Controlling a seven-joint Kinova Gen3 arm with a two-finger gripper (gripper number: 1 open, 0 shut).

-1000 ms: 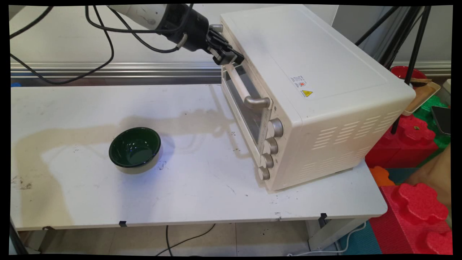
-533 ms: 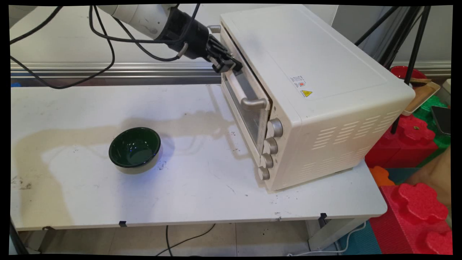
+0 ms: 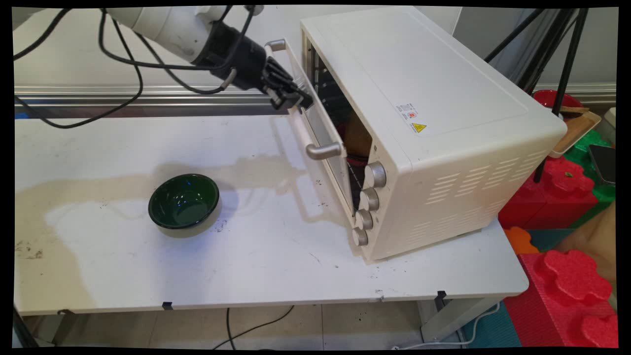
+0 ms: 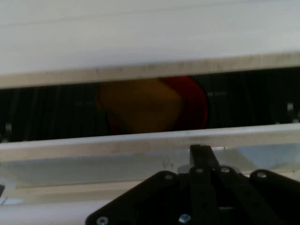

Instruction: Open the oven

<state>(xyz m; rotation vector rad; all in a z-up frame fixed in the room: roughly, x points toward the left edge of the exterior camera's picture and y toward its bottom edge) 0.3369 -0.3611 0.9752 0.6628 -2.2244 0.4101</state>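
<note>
My black gripper (image 3: 295, 100) is shut on the pale bar handle (image 3: 300, 129) of the cream toaster oven (image 3: 443, 108), near the bar's middle. The glass door (image 3: 329, 148) is tilted out from the top, leaving a gap. Through that gap a yellow-brown item (image 4: 138, 105) shows on a red dish (image 4: 193, 101) on the oven rack; the same item (image 3: 358, 137) appears in the main view. A dark green bowl (image 3: 184, 201), upright with nothing in it, stands on the white table (image 3: 246, 266) to the left of the oven, apart from the gripper.
Four silver knobs (image 3: 368, 199) run down the oven's front right. Black cables (image 3: 123, 64) hang from the arm over the back left. A metal rail (image 3: 148, 93) lines the wall. Red foam blocks (image 3: 567, 187), tripod legs (image 3: 562, 74) and a tray (image 3: 581, 128) sit beyond the table's right edge.
The gripper has moved left and slightly down with the handle, and the oven door has swung from closed to partly open, uncovering the inside.
</note>
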